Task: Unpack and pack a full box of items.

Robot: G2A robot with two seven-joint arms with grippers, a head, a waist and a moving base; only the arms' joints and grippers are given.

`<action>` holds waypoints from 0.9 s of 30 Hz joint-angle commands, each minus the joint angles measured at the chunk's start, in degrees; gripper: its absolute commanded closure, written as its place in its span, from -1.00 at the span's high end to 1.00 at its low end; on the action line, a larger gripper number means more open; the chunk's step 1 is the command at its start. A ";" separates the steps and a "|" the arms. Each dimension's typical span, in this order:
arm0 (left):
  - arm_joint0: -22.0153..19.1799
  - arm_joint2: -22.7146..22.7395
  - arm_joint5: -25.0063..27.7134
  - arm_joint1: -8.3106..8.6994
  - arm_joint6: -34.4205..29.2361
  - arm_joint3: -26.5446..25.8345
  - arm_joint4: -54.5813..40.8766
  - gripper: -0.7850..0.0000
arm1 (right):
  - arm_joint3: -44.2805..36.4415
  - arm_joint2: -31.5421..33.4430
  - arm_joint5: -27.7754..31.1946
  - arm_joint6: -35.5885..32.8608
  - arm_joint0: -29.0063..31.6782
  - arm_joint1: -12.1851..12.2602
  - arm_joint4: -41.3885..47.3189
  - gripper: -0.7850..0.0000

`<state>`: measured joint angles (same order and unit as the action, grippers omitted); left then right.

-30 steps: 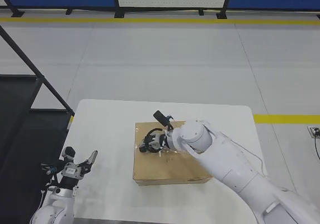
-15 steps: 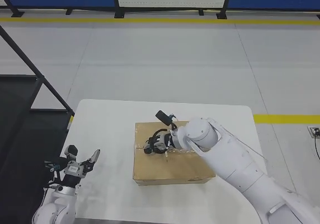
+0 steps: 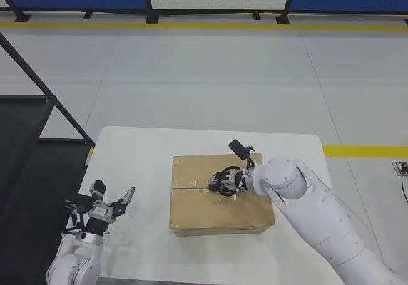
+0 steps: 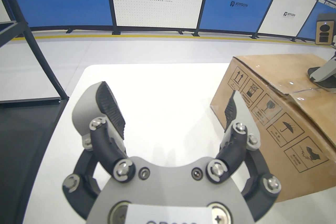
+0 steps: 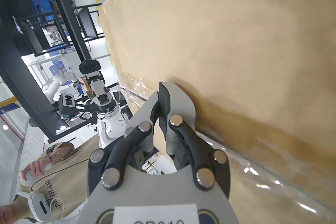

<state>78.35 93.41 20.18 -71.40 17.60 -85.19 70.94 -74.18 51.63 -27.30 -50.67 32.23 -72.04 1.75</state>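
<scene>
One black rack (image 3: 11, 178) stands farthest left, outside the left gripper (image 3: 113, 192) and apart from it. That gripper hovers over the near left part of the one white table (image 3: 140, 164), with bare tabletop (image 4: 157, 83) showing under it and ahead of it. Its two fingers (image 4: 107, 101) are spread wide, and nothing lies between them (image 4: 170, 99).

To the right of the left gripper, near but not touching it, sits the single cardboard box (image 3: 218, 214). It is the only task item on the table, and its flaps are shut. The box wall (image 4: 275, 130) that faces this gripper carries five printed handling symbols in a row. One strip of clear tape (image 3: 190, 187) runs along the seam on top of the box, and its glossy end wraps over the upper edge nearest the left gripper (image 4: 296, 91).

The right gripper (image 3: 222, 184) is farther right, down on top of the box near its middle. Its two fingers (image 5: 165, 104) are pressed together with nothing between them. Their tips touch the cardboard (image 5: 223, 38) right at the seam. The shiny tape (image 5: 262, 172) passes under the fingertips and continues along the seam on both sides of them.
</scene>
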 commanded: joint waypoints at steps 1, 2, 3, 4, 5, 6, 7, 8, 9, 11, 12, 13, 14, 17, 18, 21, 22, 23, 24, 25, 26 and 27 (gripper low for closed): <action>-0.08 -0.23 -0.02 0.03 -0.13 -0.05 0.18 1.00 | -2.45 2.95 -0.49 0.16 2.44 1.01 -0.55 -1.00; -0.11 -0.35 -0.05 0.04 -0.16 -0.07 0.25 1.00 | -3.54 4.17 -0.72 -0.04 3.58 1.47 -0.88 -1.00; -0.14 -0.46 -0.10 0.05 -0.18 -0.10 0.32 1.00 | -4.58 5.40 -0.99 -0.16 4.64 1.91 -1.23 -1.00; -0.17 -0.55 -0.17 0.06 -0.19 -0.17 0.39 1.00 | -5.51 6.60 -1.17 -0.22 5.71 2.33 -1.52 -1.00; -0.20 -0.65 -0.25 0.07 -0.20 -0.25 0.52 1.00 | -6.18 7.75 -1.75 0.12 6.70 2.73 -2.19 -1.00; -0.23 -0.77 -0.31 0.08 -0.28 -0.37 0.60 1.00 | -6.90 8.77 -2.68 1.02 7.63 3.08 -3.18 -1.00; -0.25 -0.87 -0.37 0.08 -0.35 -0.55 0.59 1.00 | -7.81 9.67 -3.46 1.80 8.59 3.36 -3.70 -1.00; -0.23 -0.96 -0.41 0.09 -0.39 -0.76 0.68 1.00 | -8.69 10.55 -3.93 2.08 9.55 3.61 -3.73 -1.00; -0.18 -1.05 -0.44 0.10 -0.39 -0.97 0.71 1.00 | -9.40 11.45 -4.28 2.34 10.44 3.87 -3.89 -1.00; -0.07 -1.21 -0.56 0.12 -0.41 -1.32 0.87 1.00 | -10.83 13.26 -4.76 2.87 12.13 4.35 -4.01 -1.00; -0.03 -1.29 -0.56 0.14 -0.42 -1.40 0.96 1.00 | -11.46 14.17 -4.94 3.03 12.98 4.59 -4.07 -1.00; -0.01 -1.35 -0.59 0.15 -0.44 -1.46 1.01 1.00 | -12.10 15.11 -5.18 3.27 13.78 4.84 -4.30 -1.00; -0.02 -1.41 -0.60 0.17 -0.47 -1.48 1.07 1.00 | -12.74 16.10 -5.46 3.42 14.57 5.09 -4.37 -1.00; -0.09 -1.58 -0.64 0.21 -0.52 -1.47 1.17 1.00 | -14.74 18.98 -5.84 3.16 17.03 5.83 -4.42 -1.00; -0.12 -1.65 -0.62 0.22 -0.54 -1.48 1.24 1.00 | -15.48 19.87 -6.03 3.25 17.88 6.05 -4.45 -1.00; -0.21 -1.87 -0.61 0.26 -0.68 -1.43 1.24 1.00 | -17.51 22.47 -6.22 3.81 20.32 6.58 -3.98 -1.00; -0.24 -1.97 -0.58 0.27 -0.73 -1.40 1.29 1.00 | -18.04 23.29 -6.27 4.34 21.01 6.71 -3.76 -1.00; -0.30 -2.07 -0.53 0.28 -0.80 -1.37 1.33 1.00 | -18.47 24.05 -6.27 4.76 21.68 6.80 -3.17 -1.00; -0.37 -2.17 -0.44 0.29 -0.77 -1.34 1.37 1.00 | -18.82 24.75 -6.18 5.03 22.24 6.89 -2.61 -1.00; -0.43 -2.25 -0.38 0.31 -0.77 -1.30 1.49 1.00 | -19.05 25.37 -6.28 5.51 22.76 6.97 -2.31 -1.00; -0.48 -2.32 -0.31 0.33 -0.83 -1.25 1.47 1.00 | -19.23 25.79 -6.67 5.98 23.22 7.05 -2.30 -1.00; -0.53 -2.35 -0.32 0.34 -0.86 -1.23 1.43 1.00 | -19.43 26.18 -7.12 6.60 23.58 7.12 -2.35 -1.00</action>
<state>77.87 91.10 19.85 -71.08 16.78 -86.45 72.41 -93.44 77.41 -33.91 -44.68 55.43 -64.99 -0.52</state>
